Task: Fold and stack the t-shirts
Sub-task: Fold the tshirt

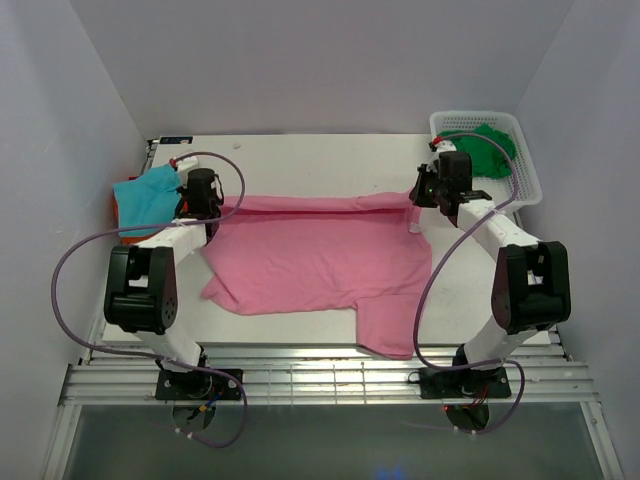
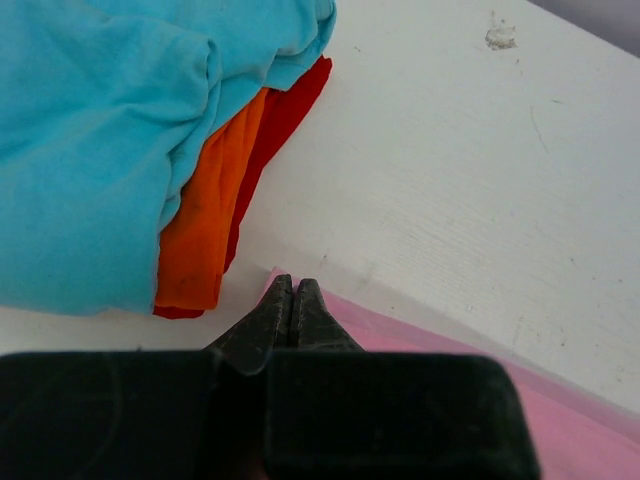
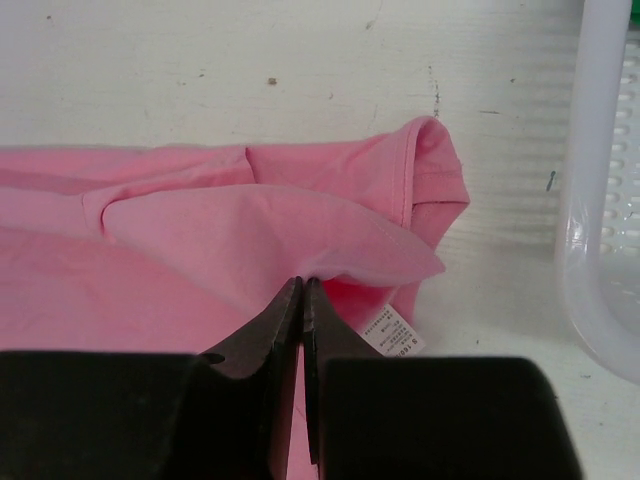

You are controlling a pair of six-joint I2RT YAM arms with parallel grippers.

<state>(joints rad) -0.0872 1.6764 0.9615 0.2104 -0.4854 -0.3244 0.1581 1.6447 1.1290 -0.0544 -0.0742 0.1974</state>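
A large pink t-shirt (image 1: pixel 320 260) lies spread across the table, its far edge folded over into a raised band between the two arms. My left gripper (image 1: pixel 205 207) is shut on the band's left corner, where pink cloth (image 2: pixel 450 350) shows at the closed tips (image 2: pixel 291 285). My right gripper (image 1: pixel 424 197) is shut on the right end, pinching a fold of pink cloth (image 3: pixel 200 220) at the tips (image 3: pixel 302 285). A teal t-shirt (image 1: pixel 150 195) (image 2: pixel 90 150) lies on an orange one (image 2: pixel 205 230) at the far left. A dark green one (image 1: pixel 490 150) sits in the basket.
A white mesh basket (image 1: pixel 528 175) (image 3: pixel 600 250) stands at the far right, close to my right gripper. Red cloth (image 2: pixel 290 110) lies under the orange t-shirt. A white care label (image 3: pixel 395 338) hangs from the pink cloth. Side walls close in the table.
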